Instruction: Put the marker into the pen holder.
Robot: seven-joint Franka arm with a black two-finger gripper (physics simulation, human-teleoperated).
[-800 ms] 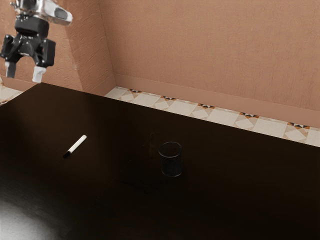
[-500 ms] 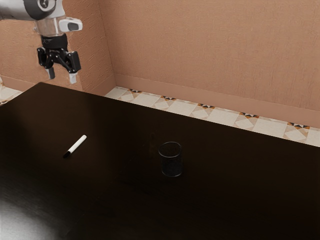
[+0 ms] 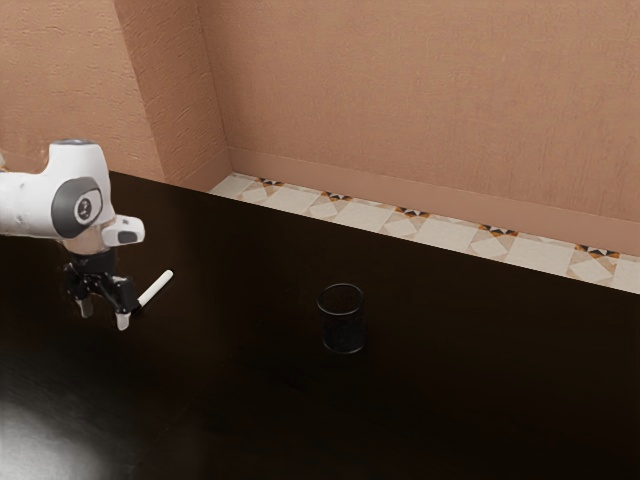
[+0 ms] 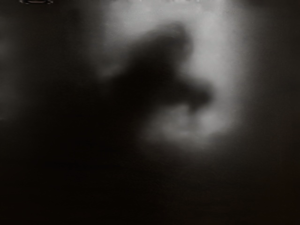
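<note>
My gripper [image 3: 104,317] is low over the table at the exterior view's left, open, with nothing between its fingers. Just beside it, toward the exterior view's right, the white marker [image 3: 157,286] lies on the dark table; its black end is partly hidden behind the gripper. The pen holder [image 3: 343,322], a dark see-through round cup, stands upright near the middle of the exterior view, well apart from marker and gripper.
The dark glossy table [image 3: 480,380] reflects light. In the wrist view the table surface [image 4: 211,187] carries a blurred dark reflection. A brown wall and a tiled floor lie beyond the table's far edge.
My arm has swung into view and my gripper has come down from above the table's far left corner to beside the marker, still open. The marker and the pen holder have not moved.
</note>
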